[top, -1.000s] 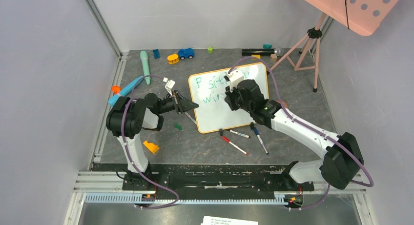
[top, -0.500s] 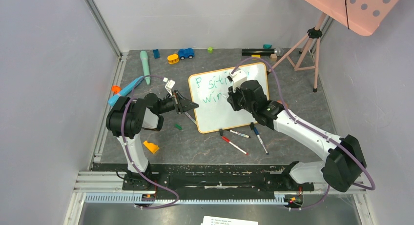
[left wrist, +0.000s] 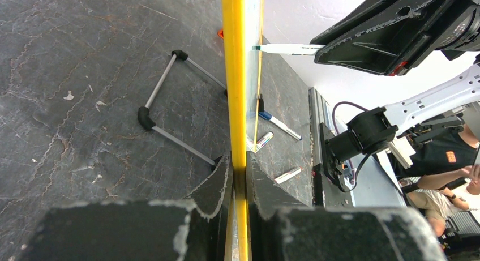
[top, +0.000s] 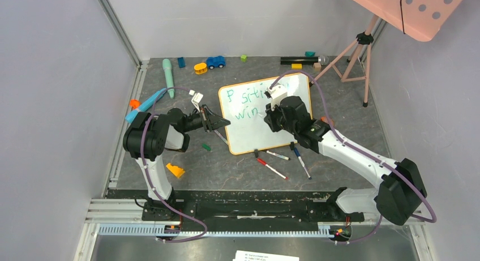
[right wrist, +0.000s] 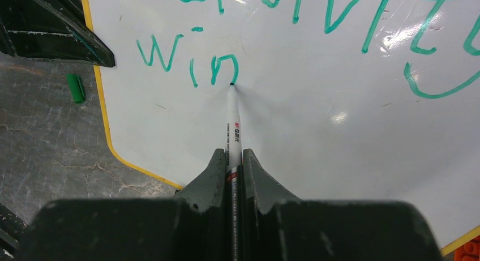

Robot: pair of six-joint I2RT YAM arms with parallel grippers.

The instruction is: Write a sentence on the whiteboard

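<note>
Your right arm is over the whiteboard (top: 255, 136), mid-frame in the top view. On it the sentence (right wrist: 192, 60) ends at "win"; the marker (right wrist: 233, 116) tip touches that n, clenched in the right gripper (right wrist: 231, 156). The left gripper (left wrist: 239, 167) grips the board's left edge.

The right pincer (right wrist: 231, 159) is gripping a white marker (right wrist: 232, 119), its tip touching the whiteboard (right wrist: 317, 136) at the "win" of the teal sentence (right wrist: 193, 74).

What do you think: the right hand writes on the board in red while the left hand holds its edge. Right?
Not red: the right wrist view shows the pen in the right gripper writing green letters on the board. The left gripper does hold its edge.
</note>
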